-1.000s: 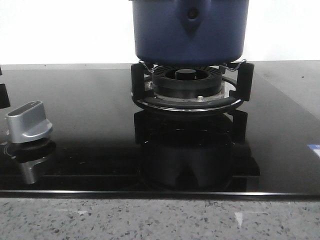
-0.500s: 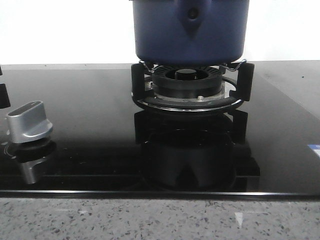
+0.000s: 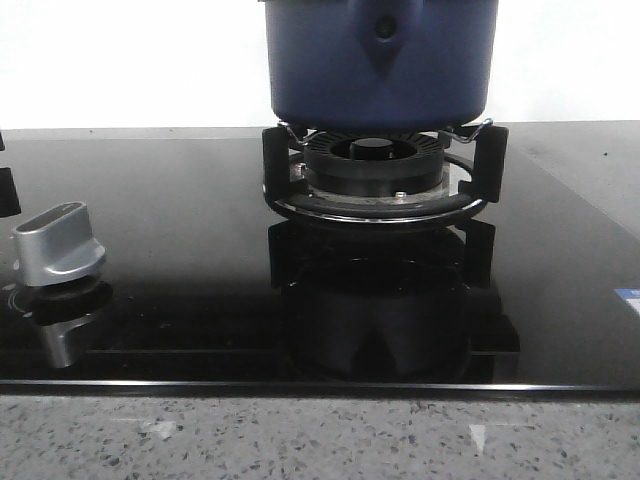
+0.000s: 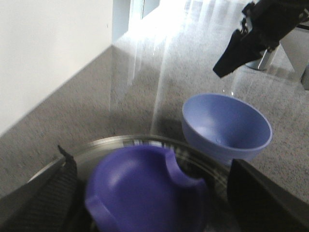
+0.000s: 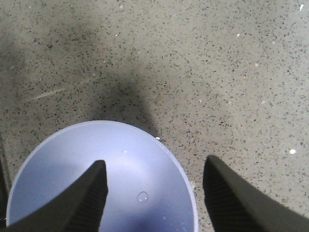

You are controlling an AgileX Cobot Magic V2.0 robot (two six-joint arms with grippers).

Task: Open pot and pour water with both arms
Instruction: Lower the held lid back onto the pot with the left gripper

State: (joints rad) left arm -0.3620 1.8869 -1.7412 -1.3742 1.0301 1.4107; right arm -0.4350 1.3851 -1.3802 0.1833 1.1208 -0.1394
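One dark-blue pot sits on the burner grate, top cropped. One lavender bowl lies under the spread right gripper. Left gripper seemingly clasps a blurred lid knob.

Blown-out white glare behind the pot; left wrist foreground blurred, right wrist countertop shadowed.

The dark-blue pot sits on the black burner grate of a glossy black glass cooktop. A silver knob stands at the cooktop's left. A speckled table edge runs in front.
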